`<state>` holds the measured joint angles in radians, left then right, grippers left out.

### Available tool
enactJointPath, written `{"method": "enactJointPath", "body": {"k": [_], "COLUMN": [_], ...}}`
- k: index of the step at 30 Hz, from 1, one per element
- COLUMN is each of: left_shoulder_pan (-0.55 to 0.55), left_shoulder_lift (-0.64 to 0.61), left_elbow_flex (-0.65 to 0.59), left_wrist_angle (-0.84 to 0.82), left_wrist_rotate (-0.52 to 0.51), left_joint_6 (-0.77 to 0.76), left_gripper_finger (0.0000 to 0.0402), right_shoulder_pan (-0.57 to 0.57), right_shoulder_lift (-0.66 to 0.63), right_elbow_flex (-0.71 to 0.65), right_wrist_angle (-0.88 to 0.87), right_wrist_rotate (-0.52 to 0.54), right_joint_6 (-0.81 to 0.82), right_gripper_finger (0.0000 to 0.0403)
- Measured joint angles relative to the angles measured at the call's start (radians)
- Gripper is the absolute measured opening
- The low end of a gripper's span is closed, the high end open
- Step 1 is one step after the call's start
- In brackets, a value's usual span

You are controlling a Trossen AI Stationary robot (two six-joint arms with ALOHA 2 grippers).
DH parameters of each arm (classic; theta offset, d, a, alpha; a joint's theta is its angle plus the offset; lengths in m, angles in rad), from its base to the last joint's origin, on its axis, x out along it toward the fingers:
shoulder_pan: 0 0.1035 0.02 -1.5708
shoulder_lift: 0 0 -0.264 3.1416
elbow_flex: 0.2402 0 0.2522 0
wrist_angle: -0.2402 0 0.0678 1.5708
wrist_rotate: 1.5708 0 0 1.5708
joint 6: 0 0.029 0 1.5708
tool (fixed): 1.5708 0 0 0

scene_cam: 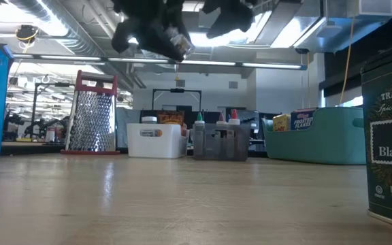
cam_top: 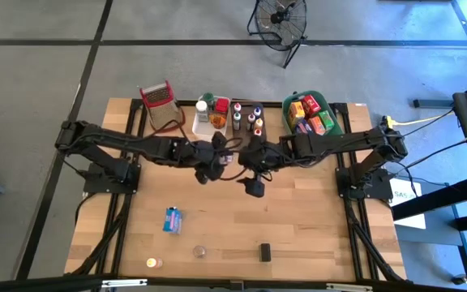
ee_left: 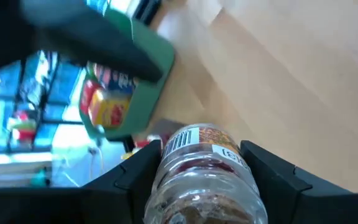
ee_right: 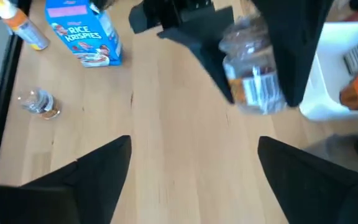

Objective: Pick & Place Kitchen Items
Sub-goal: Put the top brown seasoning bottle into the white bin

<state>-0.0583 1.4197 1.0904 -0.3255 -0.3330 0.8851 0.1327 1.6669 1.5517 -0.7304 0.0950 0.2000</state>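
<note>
A clear spice jar (ee_left: 197,177) with a barcode label and brown contents hangs above the middle of the table, and my left gripper (ee_left: 197,168) (cam_top: 221,156) is shut on it. My right gripper (ee_right: 191,149) (cam_top: 246,158) faces it from the table's right. It is open wide and short of the jar (ee_right: 253,74), and nothing is between its fingers. In the low view both grippers (scene_cam: 152,30) (scene_cam: 230,13) are high above the tabletop. My left gripper pinches the jar's clear body (ee_left: 166,180) between its two fingers (ee_left: 129,180), one on each side. The labelled end (ee_left: 201,140) reaches out past the fingertips. The jar is tilted and lifted well clear of the table.
A cereal box (cam_top: 172,219), a small jar (cam_top: 199,252), an orange-capped bottle (cam_top: 153,263) and a black pepper tin (cam_top: 264,251) are near the front edge. At the back are a grater (cam_top: 159,104), a white bin (cam_top: 209,122), a bottle rack (cam_top: 248,120) and a green bin (cam_top: 331,113).
</note>
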Motion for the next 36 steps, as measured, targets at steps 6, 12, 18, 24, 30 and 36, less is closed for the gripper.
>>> {"method": "enactJointPath", "body": {"k": [6, 12, 18, 24, 30, 36], "left_shoulder_pan": [0.141, 0.378, 0.537, 0.58, 0.628, 0.676], "left_shoulder_lift": [-0.006, -0.006, -0.002, 0.075, 0.178, 0.219], "left_elbow_flex": [0.001, 0.001, 0.002, 0.003, 0.003, 0.003], "left_wrist_angle": [-0.071, -0.137, -0.15, -0.169, -0.182, -0.246], "left_wrist_rotate": [-0.033, 0.098, 0.24, 0.177, 0.183, 0.248], "left_joint_6": [-0.054, -0.207, -0.397, -0.585, -0.649, -0.719], "left_gripper_finger": [0.0193, 0.0193, 0.0193, 0.0193, 0.0193, 0.0193], "right_shoulder_pan": [0.011, 0.061, 0.129, 0.144, 0.129, 0.131], "right_shoulder_lift": [0.0, 0.0, 0.0, 0.0, 0.0, 0.0], "right_elbow_flex": [0.0, 0.0, 0.0, -0.05, -0.104, -0.108], "right_wrist_angle": [-0.07, -0.149, -0.16, -0.113, -0.086, -0.087], "right_wrist_rotate": [0.01, 0.143, 0.317, 0.343, 0.342, 0.342], "right_joint_6": [0.051, 0.083, 0.078, 0.037, 0.025, 0.0], "right_gripper_finger": [0.0345, 0.0346, 0.0346, 0.0346, 0.0346, 0.0346]}}
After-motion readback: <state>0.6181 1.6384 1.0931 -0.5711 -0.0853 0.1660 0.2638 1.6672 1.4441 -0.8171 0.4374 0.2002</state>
